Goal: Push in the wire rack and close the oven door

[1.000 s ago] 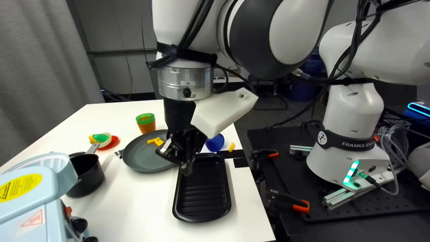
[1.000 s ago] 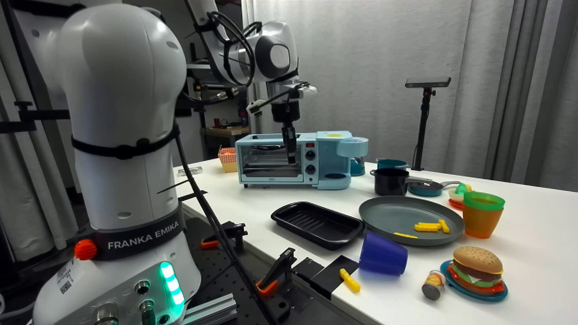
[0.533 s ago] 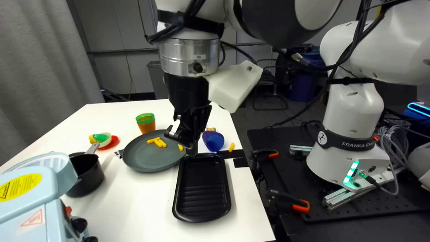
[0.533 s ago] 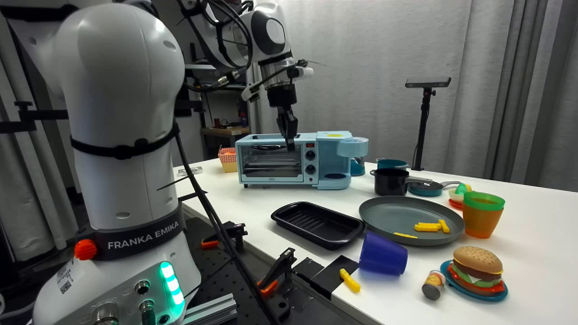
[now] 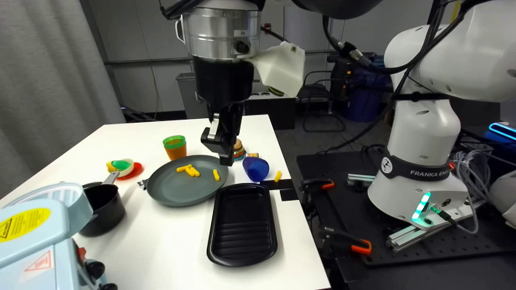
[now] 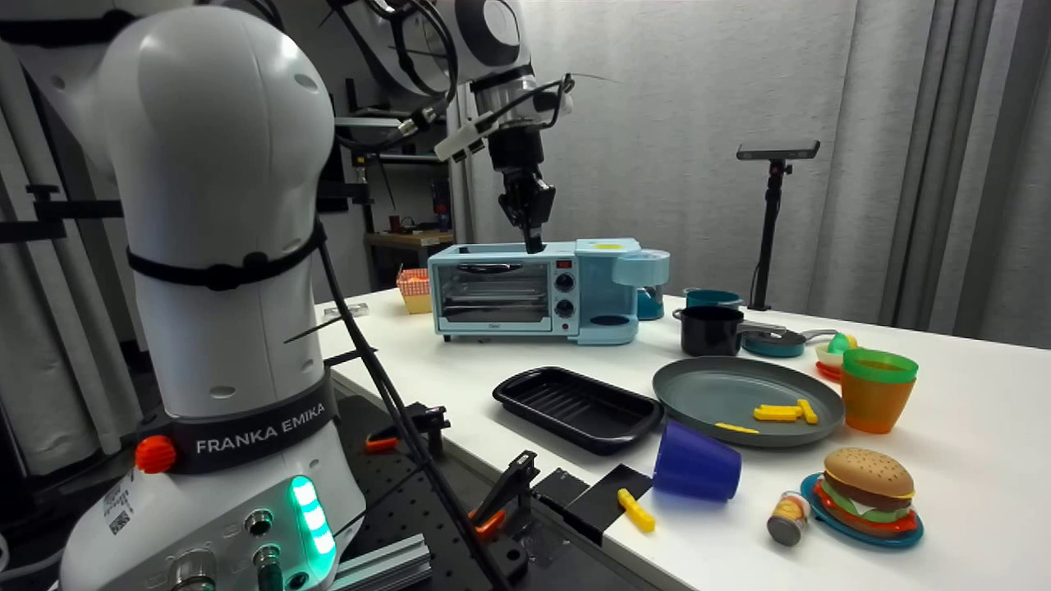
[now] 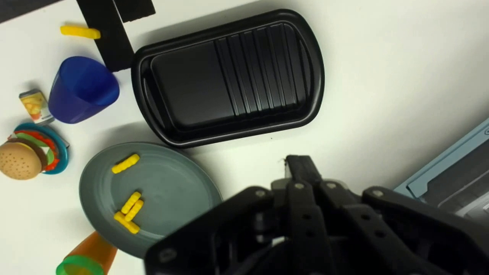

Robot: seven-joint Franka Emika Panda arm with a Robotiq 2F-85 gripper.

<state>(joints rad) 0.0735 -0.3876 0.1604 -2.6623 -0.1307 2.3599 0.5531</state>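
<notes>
Gripper (image 6: 534, 245) has risen since a second ago: in an exterior view its tip now overlaps the upper front edge of the oven (image 6: 556, 295), where before it crossed the door (image 6: 494, 305) glass. Gripper narrow, fingers (image 7: 303, 168) together. Oven stands on the tabletop (image 6: 443, 377), door upright against the front and looks closed. Wire rack (image 6: 497, 287) seen through the glass; how far in it sits, cannot tell. Wrist view puts the oven at the right edge, apart from the gripper, tabletop showing between. Black baking tray (image 7: 214, 84) shows higher in that view than the tip, gray plate (image 7: 175, 191) with yellow fries (image 7: 126, 163) just beside it. Blue cup (image 7: 78, 93) lies tipped near the tray, burger (image 7: 23, 160) farther off.
</notes>
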